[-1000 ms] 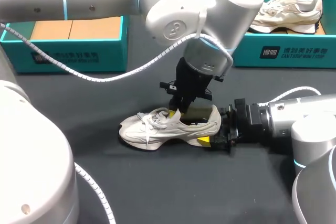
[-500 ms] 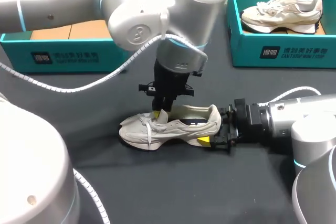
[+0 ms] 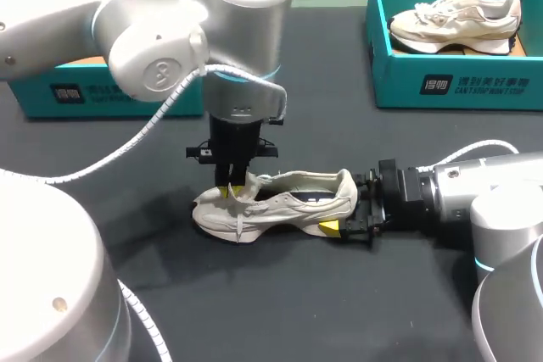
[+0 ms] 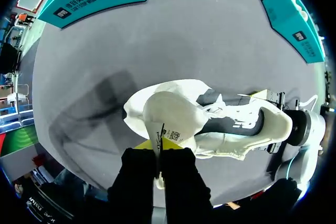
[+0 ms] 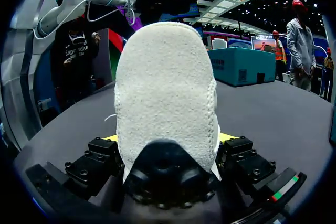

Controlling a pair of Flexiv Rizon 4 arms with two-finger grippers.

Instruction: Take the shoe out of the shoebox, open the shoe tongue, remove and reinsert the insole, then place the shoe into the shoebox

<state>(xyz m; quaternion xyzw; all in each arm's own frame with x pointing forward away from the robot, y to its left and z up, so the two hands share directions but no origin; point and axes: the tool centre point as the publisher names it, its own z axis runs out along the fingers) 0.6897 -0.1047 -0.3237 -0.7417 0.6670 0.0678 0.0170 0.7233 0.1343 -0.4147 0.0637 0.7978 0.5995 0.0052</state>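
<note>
Both grippers on the shoe [image 3: 280, 205], which lies on the table [image 3: 356, 303].
The left wrist view shows the tongue [image 4: 170, 116] pinched in the left gripper [image 4: 160, 148]; arm vertical over the laces. Right wrist view: right gripper [image 5: 167, 148] clamps the heel [image 5: 163, 93] from both sides, apparently tight; arm low along the table.

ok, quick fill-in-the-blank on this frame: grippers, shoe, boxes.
1. The left gripper is shut on the shoe's ____.
2. The right gripper clamps the shoe at its ____ end.
3. A second shoe lies ____ the teal shoebox on the right arm's side.
Missing words: tongue; heel; inside.
</note>
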